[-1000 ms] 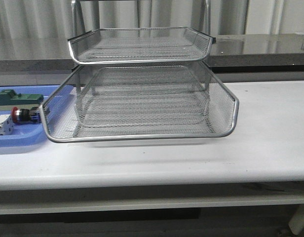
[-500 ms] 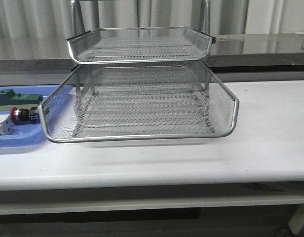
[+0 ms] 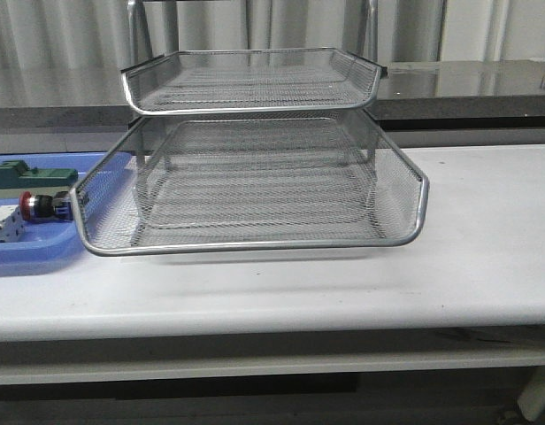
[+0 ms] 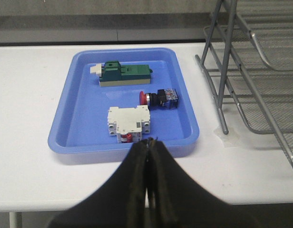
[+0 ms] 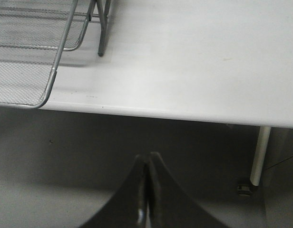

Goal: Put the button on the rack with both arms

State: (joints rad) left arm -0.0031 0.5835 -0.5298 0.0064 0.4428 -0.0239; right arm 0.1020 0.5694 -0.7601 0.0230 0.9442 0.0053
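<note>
The button with its red cap lies on its side in the blue tray; the front view shows the button at the far left. The silver mesh rack stands mid-table, its lower tray pulled out toward the front. My left gripper is shut and empty, hovering off the tray's near rim, short of the button. My right gripper is shut and empty, above and in front of the table edge, right of the rack's tray corner. Neither arm shows in the front view.
In the blue tray also lie a green block and a white cube-like part, which sits between my left gripper and the button. The rack's thin legs stand just right of the tray. A table leg is at right.
</note>
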